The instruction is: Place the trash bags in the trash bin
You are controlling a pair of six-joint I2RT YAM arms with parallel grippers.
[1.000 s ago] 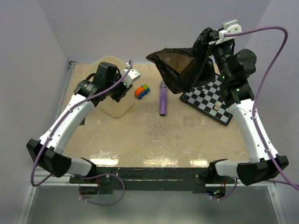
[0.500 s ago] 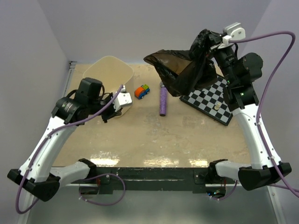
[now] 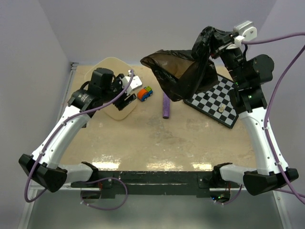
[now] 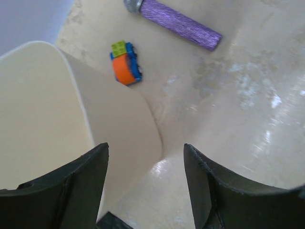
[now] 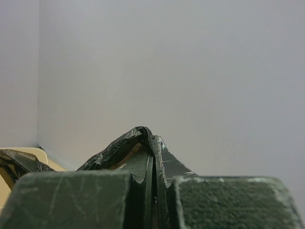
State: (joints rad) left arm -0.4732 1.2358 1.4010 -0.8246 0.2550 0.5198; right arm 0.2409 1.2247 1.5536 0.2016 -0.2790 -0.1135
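The dark, glossy trash bag (image 3: 178, 74) hangs in the air over the back of the table, its mouth gaping to the left. My right gripper (image 3: 217, 40) is raised high and shut on the bag's top edge. In the right wrist view the crinkled film (image 5: 119, 148) is pinched between the closed fingers of that gripper (image 5: 153, 191). The cream trash bin (image 3: 110, 64) sits at the back left. My left gripper (image 3: 126, 95) is at the bin's near right side, open. In the left wrist view the bin's outer wall (image 4: 124, 119) lies just ahead of the spread, empty gripper (image 4: 145, 183).
An orange and blue toy car (image 3: 145, 93) sits just right of the bin, also in the left wrist view (image 4: 126, 64). A purple glittery cylinder (image 3: 166, 105) lies beside it. A black-and-white chequered board (image 3: 217, 102) lies at the right under the bag.
My left gripper has gone from shut to open and is still by the bin's right side. My right arm has lifted the bag a little higher and leftward.
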